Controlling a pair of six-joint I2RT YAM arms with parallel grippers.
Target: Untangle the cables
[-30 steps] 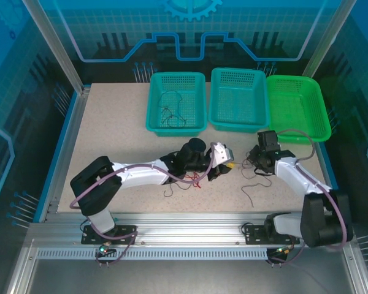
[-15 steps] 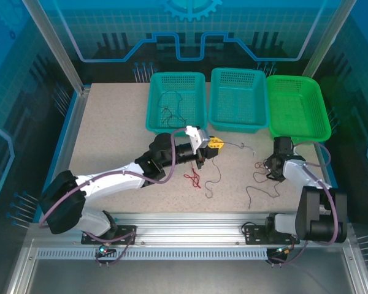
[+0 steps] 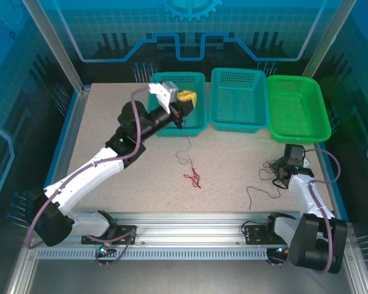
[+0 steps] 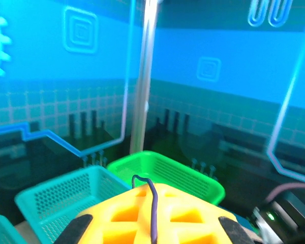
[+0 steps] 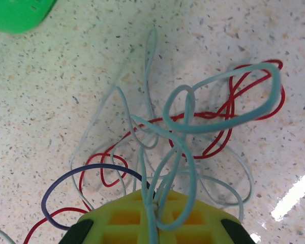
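Aloft, left pincer (image 3: 186,98) nips dark cable (image 4: 152,206) over basket rim (image 3: 175,130); right pincer (image 5: 152,226) clamps tangle (image 5: 193,130) on open tabletop (image 3: 233,165)

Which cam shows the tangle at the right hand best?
Right wrist: the tangle sits close up, red, whitish and dark loops separable, some strands pinched in the right hand. Top external: tangle a small squiggle. Left wrist faces the baskets, away from it.

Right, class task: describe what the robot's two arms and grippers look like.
Both arms, left arm and right arm, have white links, black joints and a purple-grey hose alongside. The left gripper and right gripper have yellow lattice-patterned fingers with black edges.
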